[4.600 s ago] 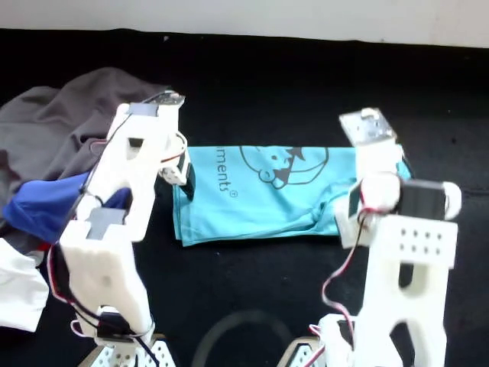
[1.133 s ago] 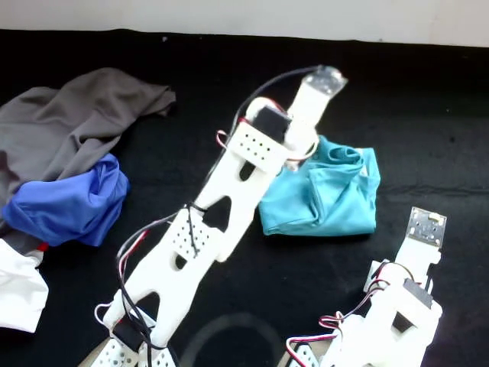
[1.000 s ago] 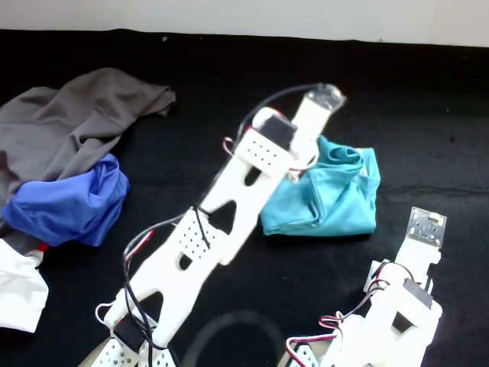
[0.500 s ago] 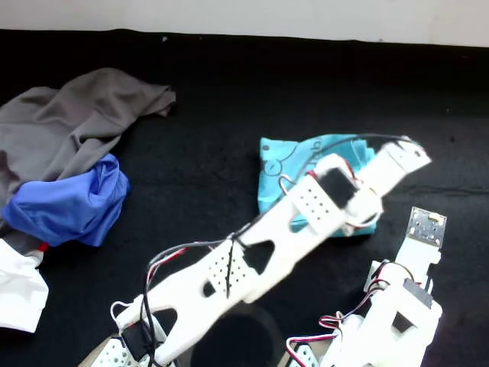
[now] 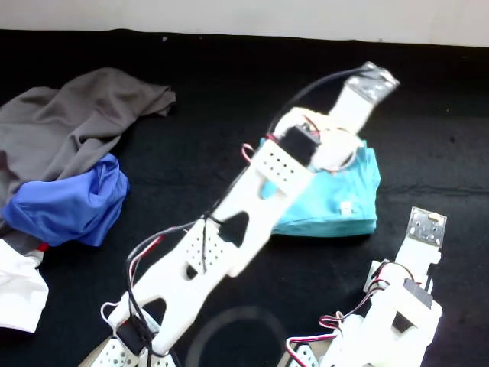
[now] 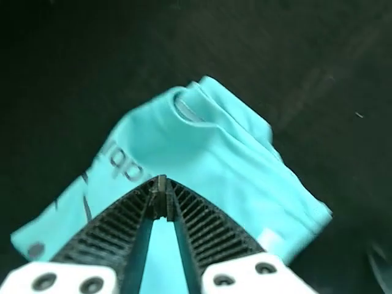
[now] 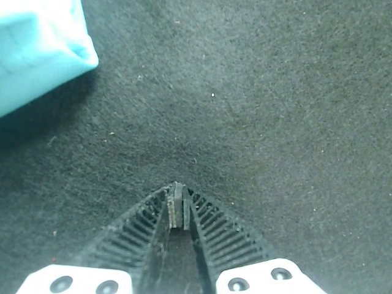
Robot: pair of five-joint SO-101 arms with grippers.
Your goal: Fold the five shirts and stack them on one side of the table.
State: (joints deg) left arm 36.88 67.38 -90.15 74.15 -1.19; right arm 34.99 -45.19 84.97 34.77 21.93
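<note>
High view: the teal shirt (image 5: 336,202), spread wide seconds ago, now lies as a folded block, with the left arm (image 5: 283,160) swung across to its far edge.

Left wrist view: the left gripper (image 6: 160,191) hangs over the shirt, fingers (image 6: 202,223) pressed together and empty.

Right wrist view: the right gripper (image 7: 177,208) is likewise closed and empty over bare surface (image 7: 275,92) beside the shirt's corner.

One fold looks done.

I see a black, felt-like surface (image 5: 221,84) running edge to edge; at 12 o'clock a pale wall (image 5: 244,14) shows as a thin, evenly lit strip.
</note>
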